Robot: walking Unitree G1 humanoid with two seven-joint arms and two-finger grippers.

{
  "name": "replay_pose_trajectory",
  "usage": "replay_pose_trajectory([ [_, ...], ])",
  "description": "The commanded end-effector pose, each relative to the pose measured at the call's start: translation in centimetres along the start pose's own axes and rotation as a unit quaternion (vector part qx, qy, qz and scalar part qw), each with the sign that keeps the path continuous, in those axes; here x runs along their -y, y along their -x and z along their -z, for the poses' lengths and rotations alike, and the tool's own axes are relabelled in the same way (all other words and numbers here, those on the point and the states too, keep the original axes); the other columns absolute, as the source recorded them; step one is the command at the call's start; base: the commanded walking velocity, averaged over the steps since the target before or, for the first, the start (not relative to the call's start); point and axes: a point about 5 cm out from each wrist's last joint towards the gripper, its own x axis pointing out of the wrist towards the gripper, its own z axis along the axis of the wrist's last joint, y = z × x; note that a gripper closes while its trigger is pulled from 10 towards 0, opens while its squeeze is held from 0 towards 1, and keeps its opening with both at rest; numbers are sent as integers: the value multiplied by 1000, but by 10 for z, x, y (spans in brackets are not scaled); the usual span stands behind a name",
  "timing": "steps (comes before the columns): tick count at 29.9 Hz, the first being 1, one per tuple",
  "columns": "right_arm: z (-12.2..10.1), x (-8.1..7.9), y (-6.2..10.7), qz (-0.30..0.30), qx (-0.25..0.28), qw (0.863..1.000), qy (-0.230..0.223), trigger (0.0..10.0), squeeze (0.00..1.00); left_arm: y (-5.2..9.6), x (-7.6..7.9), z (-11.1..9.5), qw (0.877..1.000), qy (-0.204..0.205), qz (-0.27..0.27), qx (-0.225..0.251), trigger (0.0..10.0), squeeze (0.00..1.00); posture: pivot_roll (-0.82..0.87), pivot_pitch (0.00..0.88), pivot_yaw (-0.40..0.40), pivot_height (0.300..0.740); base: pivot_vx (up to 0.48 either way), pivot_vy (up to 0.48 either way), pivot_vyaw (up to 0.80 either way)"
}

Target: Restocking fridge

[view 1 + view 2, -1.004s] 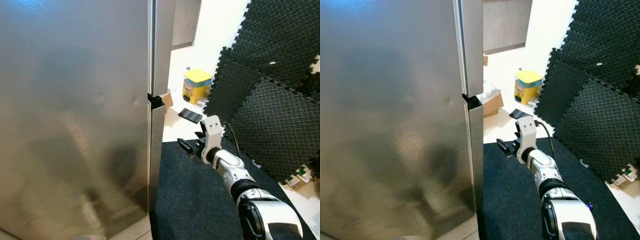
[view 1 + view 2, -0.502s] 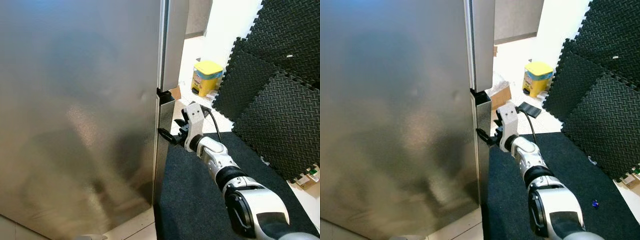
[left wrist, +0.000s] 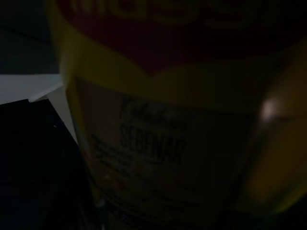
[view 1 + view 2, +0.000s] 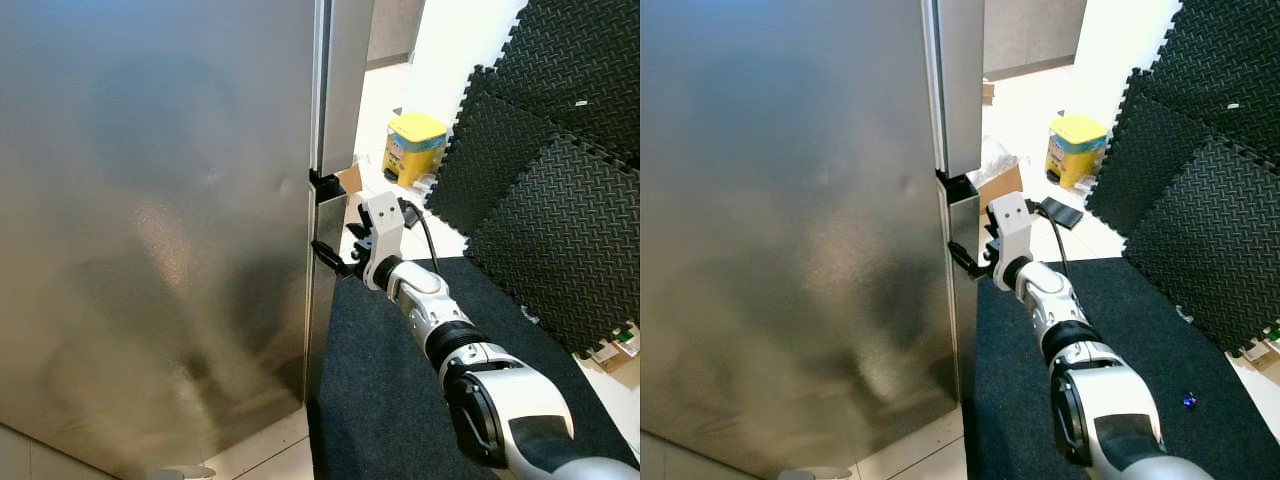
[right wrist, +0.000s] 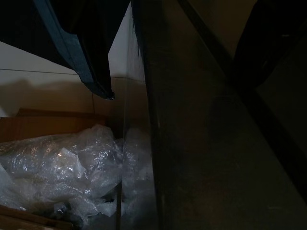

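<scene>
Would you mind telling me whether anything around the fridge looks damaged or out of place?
The fridge doors are shut; a small dent marks the steel near the door gap. Behind it an open cardboard box of bubble wrap sits on the floor. The foam mats lean loosely against the wall.

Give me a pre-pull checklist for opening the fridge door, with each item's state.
1. Right pincer at the edge of the lower door: ok.
2. Fingers straddle the door edge: ok, per the right wrist view.
3. Fingers closed on the edge: not ok, open.
4. Left pincer holds stock: ok, a yellow-labelled container fills its view.
5. Swing path clear: cannot tell; a cardboard box with bubble wrap sits beside the fridge.
6. Door shut: ok.
</scene>
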Motion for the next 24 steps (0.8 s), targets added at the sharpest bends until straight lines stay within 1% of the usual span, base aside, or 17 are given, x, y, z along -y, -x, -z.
replay_pose_trajectory([
  [1, -21, 6, -4, 30, 39, 999, 16, 10000, 0, 3, -4, 6, 1000, -8, -2, -10, 10000, 0, -12, 101, -4, 740, 0, 0, 0],
  [3, -23, 12, -3, 51, 40, 998, 19, 10000, 0, 3, -4, 7, 1000, -8, -1, -11, 10000, 0, -19, 100, -4, 740, 0, 0, 0],
  [9, -24, 15, -2, 63, 37, 997, 24, 10000, 0, 3, -3, 6, 1000, -8, 1, -10, 10000, 0, -21, 99, -6, 740, 0, 0, 0],
  [10, -24, 20, 0, 76, 37, 996, 24, 10000, 0, 2, -2, 5, 1000, -7, 3, -8, 10000, 0, -21, 99, -7, 740, 0, 0, 0],
  [15, -26, 26, 3, 93, 38, 995, 25, 10000, 0, 1, 0, 4, 1000, -8, 5, -7, 10000, 0, -22, 99, -6, 740, 0, 0, 0],
  [24, -28, 31, 4, 109, 39, 993, 23, 10000, 0, 1, -1, 4, 1000, -9, 5, -7, 10000, 0, -24, 96, -5, 740, 0, 0, 0],
])
